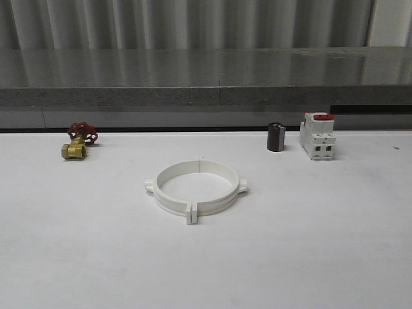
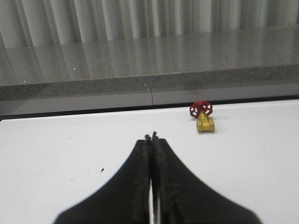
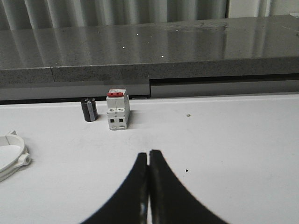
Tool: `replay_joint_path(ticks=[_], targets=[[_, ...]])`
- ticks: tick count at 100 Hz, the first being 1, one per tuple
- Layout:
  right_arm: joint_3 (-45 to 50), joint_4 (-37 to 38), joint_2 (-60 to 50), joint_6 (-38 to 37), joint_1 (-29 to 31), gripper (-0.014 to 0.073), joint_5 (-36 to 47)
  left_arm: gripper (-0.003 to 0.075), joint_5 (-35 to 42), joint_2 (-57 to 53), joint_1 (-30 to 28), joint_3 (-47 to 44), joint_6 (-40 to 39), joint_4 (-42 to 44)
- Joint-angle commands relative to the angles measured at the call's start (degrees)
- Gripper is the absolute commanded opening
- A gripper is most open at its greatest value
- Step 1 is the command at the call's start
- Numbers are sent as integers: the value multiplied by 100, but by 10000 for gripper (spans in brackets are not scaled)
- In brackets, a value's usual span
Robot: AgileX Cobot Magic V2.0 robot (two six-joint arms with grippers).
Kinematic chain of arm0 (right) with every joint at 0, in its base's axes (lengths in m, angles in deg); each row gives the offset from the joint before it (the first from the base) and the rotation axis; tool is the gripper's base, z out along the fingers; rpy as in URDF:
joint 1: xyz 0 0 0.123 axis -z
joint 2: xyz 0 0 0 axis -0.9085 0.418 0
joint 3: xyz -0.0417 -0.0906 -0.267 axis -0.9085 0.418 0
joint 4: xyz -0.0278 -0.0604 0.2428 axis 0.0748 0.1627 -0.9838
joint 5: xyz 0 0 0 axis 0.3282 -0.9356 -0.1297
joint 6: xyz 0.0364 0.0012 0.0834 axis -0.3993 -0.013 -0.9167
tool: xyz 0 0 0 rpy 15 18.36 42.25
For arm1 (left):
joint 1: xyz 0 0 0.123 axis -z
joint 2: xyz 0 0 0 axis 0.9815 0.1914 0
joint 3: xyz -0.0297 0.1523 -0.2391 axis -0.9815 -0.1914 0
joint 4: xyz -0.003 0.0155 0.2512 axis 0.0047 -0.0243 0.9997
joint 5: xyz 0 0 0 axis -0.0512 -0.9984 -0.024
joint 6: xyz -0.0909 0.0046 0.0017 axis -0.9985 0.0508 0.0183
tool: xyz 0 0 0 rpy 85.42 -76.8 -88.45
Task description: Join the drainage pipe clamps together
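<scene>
The two white drainage pipe clamps [image 1: 195,188] lie in the middle of the table, their ends meeting so that they form one wide ring with small tabs at the front, back and both sides. Part of the ring's edge [image 3: 10,156] also appears in the right wrist view, off to one side of my right gripper [image 3: 149,153]. That gripper is shut with nothing between its black fingers. My left gripper [image 2: 151,137] is shut and holds nothing, hovering over bare white table.
A brass valve with a red handwheel [image 1: 78,141] [image 2: 202,116] lies at the back left. A small dark cylinder [image 1: 275,137] [image 3: 89,109] and a white breaker with a red switch [image 1: 317,136] [image 3: 117,109] stand at the back right. A grey ledge [image 1: 206,77] runs behind the table.
</scene>
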Motion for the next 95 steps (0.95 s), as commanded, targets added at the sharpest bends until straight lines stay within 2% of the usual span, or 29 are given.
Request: replay_joint_path(ticks=[1,14,95], targets=[[-90,32,-119,56,-7,-117,441,-20,575,-150,-4,-16,-3,282],[-90,32,-119,56,-7,-117,441,-20,771,-173,9,-209,-3,342],[-90,32,-119,56,-7,-117,441,-20,731,-173,9,-209,-3,357]])
